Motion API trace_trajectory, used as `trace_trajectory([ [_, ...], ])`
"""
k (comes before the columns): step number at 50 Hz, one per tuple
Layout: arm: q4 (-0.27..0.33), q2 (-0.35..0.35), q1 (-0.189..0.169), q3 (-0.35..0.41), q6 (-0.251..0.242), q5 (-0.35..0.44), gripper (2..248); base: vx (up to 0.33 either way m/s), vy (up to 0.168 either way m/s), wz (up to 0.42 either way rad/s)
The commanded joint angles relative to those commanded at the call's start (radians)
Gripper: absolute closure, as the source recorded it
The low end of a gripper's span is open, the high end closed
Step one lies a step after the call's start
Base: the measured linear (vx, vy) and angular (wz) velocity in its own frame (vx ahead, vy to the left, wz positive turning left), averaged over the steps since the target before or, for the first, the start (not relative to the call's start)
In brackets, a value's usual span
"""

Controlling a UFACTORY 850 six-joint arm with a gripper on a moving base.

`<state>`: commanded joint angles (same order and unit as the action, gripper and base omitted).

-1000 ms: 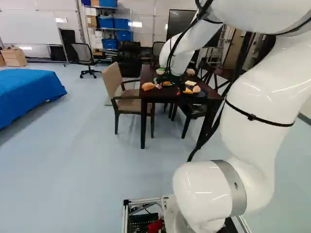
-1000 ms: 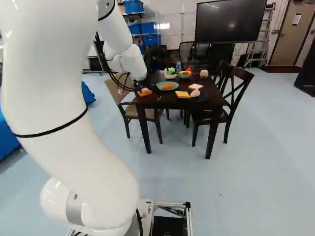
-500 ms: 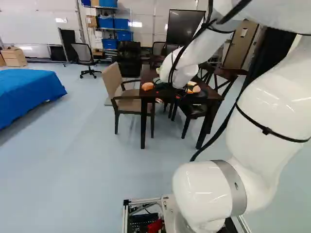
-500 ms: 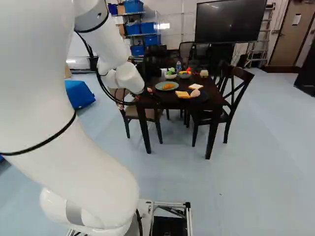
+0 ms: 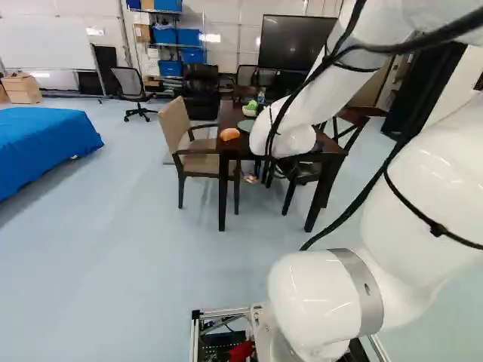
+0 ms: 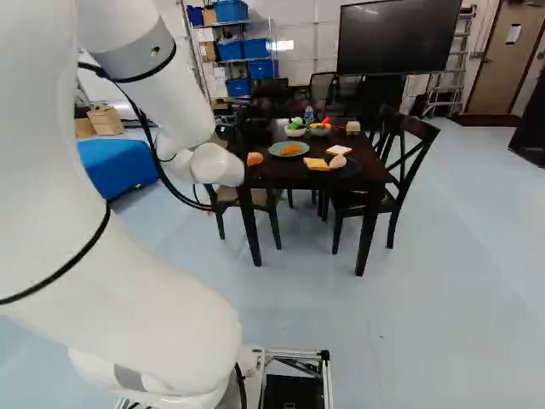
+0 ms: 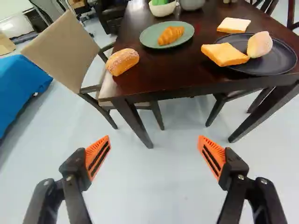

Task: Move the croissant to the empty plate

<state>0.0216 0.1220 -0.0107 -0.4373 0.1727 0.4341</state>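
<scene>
A: Item one, hazard?

B: Collision. The tool (image 7: 154, 138) is hanging short of the tabletop (image 7: 163, 70); a low advance is risking a knock on its edge, or on the loaf (image 7: 122, 61) lying by its near corner.

A: Item two, croissant (image 7: 171, 35)?

B: It is resting on the green plate (image 7: 149, 38). The dark plate (image 7: 282, 56) is carrying a bread slice (image 7: 224, 54) and a roll (image 7: 259, 44), so neither is showing empty. The croissant is seemingly lying where it belongs; misreading that is inviting a needless grasp.

A: Item three, tool's state?

B: Its fingers are standing wide apart, gripping nothing.

A: Item four, pose?

B: The arm (image 5: 302, 102) is reaching forward and sloping down towards the tabletop's near side. In the base views its white end is perhaps masking the tool, so exact height is remaining uncertain.
</scene>
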Motion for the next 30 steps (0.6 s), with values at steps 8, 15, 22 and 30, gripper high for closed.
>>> trace_trajectory([
  [8,-0.004,0.027,0.002,0.060,-0.030,0.076,3,0.000,0.000,0.000],
  [15,-0.007,0.049,0.003,0.108,-0.054,0.136,3,0.000,0.000,0.000],
  [22,-0.009,0.069,0.005,0.153,-0.076,0.192,3,0.000,0.000,0.000],
  [30,-0.012,0.088,0.006,0.197,-0.097,0.247,3,0.000,0.000,0.000],
])
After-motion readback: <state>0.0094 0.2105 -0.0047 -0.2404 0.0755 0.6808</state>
